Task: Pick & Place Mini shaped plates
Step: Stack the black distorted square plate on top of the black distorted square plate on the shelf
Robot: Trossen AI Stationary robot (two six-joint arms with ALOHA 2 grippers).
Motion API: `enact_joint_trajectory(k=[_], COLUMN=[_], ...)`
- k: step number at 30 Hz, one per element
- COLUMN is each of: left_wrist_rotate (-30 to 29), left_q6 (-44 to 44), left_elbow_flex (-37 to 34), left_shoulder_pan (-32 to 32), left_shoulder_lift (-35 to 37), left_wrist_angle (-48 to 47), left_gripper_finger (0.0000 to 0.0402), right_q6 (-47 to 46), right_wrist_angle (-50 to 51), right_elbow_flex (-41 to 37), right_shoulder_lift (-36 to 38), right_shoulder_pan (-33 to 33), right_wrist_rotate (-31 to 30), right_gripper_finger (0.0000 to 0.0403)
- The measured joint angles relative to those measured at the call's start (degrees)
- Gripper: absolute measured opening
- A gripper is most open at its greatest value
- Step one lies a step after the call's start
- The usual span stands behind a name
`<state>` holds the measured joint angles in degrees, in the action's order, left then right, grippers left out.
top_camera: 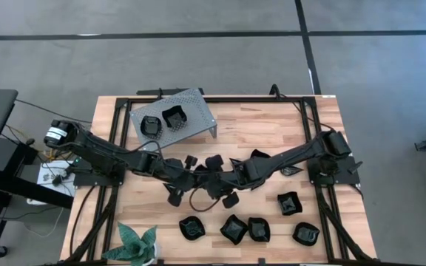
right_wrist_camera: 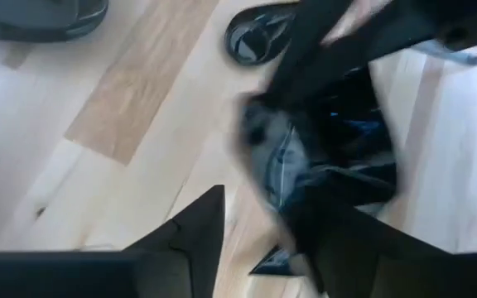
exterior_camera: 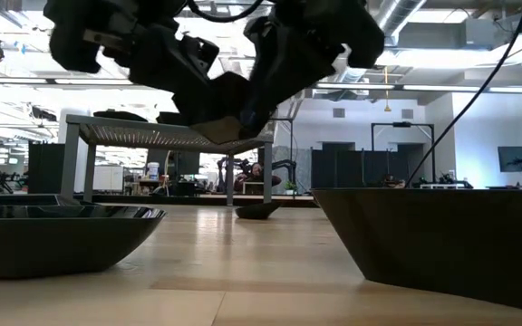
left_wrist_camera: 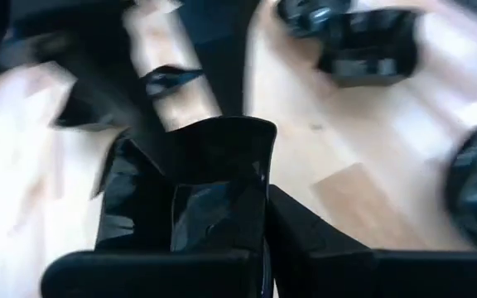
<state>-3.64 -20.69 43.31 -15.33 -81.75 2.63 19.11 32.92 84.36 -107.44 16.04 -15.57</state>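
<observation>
Left gripper [left_wrist_camera: 222,248] pinched a black mini plate [left_wrist_camera: 209,178] mid-table; right gripper [top_camera: 224,179] close beside it, fingers partly open, whether moving couldn't be told. Two plates [top_camera: 163,120] sat on the grey perforated stand [top_camera: 198,118]; many remained on the table [top_camera: 272,125]. Arms crowded centre, room tight.

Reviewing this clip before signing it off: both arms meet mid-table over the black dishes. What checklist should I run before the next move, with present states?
1. Left pincer holds a plate: ok, dish between its fingers.
2. Right pincer state: partly open; whether moving, cannot tell.
3. Arms clear of each other: not ok, crowded together mid-table.
4. Stand has free room: ok, two plates at one end.
5. Front-row plates undisturbed: ok.
</observation>
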Motion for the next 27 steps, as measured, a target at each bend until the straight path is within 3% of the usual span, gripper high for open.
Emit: enact_joint_trajectory(k=[3,7,10,13,15,18,20,24,27], left_wrist_rotate=[-6.2,-14.8,-23.7,-32.6,-32.2,-23.3,-20.4,-20.4,-24.0], left_q6=[-0.1,-0.2,0.1,-0.4,0.1,3.5,4.7,4.7,4.5], left_elbow_flex=[0.0,0.4,1.2,2.6,2.8,2.8,2.7,2.7,2.7], left_shoulder_pan=[0.0,0.4,0.4,0.7,1.5,2.7,2.5,2.3,2.8], left_shoulder_lift=[0.4,2.0,4.3,8.1,11.2,13.1,13.3,12.7,12.7], left_wrist_angle=[0.2,1.1,-0.8,-0.2,-0.7,-1.8,-2.5,-3.1,-4.4], left_gripper_finger=[0.0007,0.0008,0.0010,0.0007,0.0007,0.0007,0.0006,0.0007,0.0007], right_q6=[-3.0,-6.7,-13.0,-23.3,-27.9,-29.0,-28.5,-28.4,-28.8], right_wrist_angle=[3.1,10.3,21.2,28.8,30.0,29.0,27.3,27.3,27.5], right_elbow_flex=[0.0,0.4,-0.1,0.0,0.0,-0.1,0.0,0.0,0.0], right_shoulder_lift=[0.1,1.7,3.0,4.5,5.4,5.6,5.6,5.2,5.0], right_shoulder_pan=[1.4,3.7,5.5,6.6,6.8,7.0,7.3,8.3,8.5], right_wrist_rotate=[-2.9,-15.0,-24.2,-28.4,-31.1,-31.2,-29.8,-29.1,-28.7], right_gripper_finger=[0.0173,0.0181,0.0185,0.0187,0.0187,0.0183,0.0180,0.0178,0.0180])
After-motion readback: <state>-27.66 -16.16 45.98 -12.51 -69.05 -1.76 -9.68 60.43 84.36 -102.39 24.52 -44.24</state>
